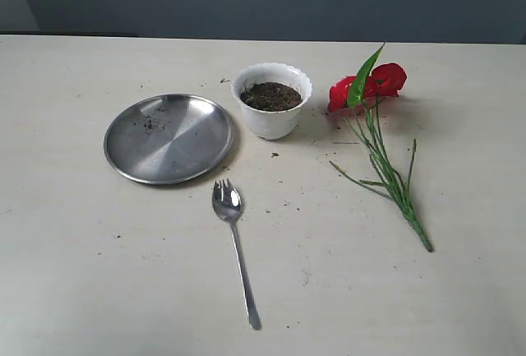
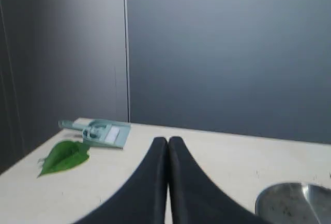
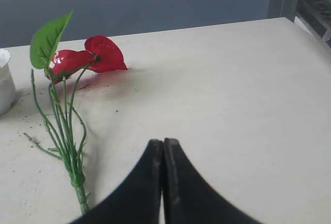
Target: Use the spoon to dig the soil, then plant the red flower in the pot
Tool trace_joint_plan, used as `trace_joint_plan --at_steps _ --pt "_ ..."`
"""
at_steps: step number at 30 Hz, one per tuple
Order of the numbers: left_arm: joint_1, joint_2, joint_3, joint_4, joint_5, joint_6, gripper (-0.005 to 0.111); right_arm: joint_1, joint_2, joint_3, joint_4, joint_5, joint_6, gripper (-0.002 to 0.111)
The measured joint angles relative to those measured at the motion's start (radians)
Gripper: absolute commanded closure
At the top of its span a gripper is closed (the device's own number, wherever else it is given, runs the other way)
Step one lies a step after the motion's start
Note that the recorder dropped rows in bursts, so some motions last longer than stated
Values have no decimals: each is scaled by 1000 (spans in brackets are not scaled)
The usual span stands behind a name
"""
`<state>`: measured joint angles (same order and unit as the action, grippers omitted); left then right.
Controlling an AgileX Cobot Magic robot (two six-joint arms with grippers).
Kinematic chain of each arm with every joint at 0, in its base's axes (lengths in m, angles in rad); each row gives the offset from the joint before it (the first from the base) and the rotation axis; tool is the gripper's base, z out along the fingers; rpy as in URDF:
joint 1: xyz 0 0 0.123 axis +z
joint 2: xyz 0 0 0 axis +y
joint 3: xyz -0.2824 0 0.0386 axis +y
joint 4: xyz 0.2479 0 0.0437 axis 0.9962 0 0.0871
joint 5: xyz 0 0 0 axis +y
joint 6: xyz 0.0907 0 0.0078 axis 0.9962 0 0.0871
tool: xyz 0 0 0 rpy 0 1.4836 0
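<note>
The white pot (image 1: 272,101) stands mid-table, filled with dark soil (image 1: 271,96). The spoon (image 1: 233,232) lies in front of it, bowl toward the pot, handle toward the near edge. To the pot's right the red flower (image 1: 374,85) lies flat, stems trailing toward the near edge; the right wrist view shows its petals (image 3: 88,57) and an edge of the pot (image 3: 5,81). Neither arm appears in the exterior view. My left gripper (image 2: 168,140) is shut and empty over bare table. My right gripper (image 3: 163,143) is shut and empty beside the flower's stems.
A round steel plate (image 1: 169,136) with a few soil crumbs lies left of the pot; its rim (image 2: 295,203) shows in the left wrist view. A loose green leaf (image 2: 64,157) and a pale green flat object (image 2: 101,132) lie near a far table corner. Soil specks dot the table.
</note>
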<state>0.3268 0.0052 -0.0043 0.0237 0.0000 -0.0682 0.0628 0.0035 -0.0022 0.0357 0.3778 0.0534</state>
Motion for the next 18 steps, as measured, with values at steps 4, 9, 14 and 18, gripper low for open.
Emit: trace_joint_plan --at_steps 4,9,14,18 --pt "0 0 0 2 -97 0 106 0 0 0 0 0 0 108" --pt "0 0 0 9 -106 0 106 0 0 0 0 0 0 108" --pt "0 0 0 100 -106 0 106 0 0 0 0 0 0 108" --pt "0 0 0 130 -106 0 106 0 0 0 0 0 0 108"
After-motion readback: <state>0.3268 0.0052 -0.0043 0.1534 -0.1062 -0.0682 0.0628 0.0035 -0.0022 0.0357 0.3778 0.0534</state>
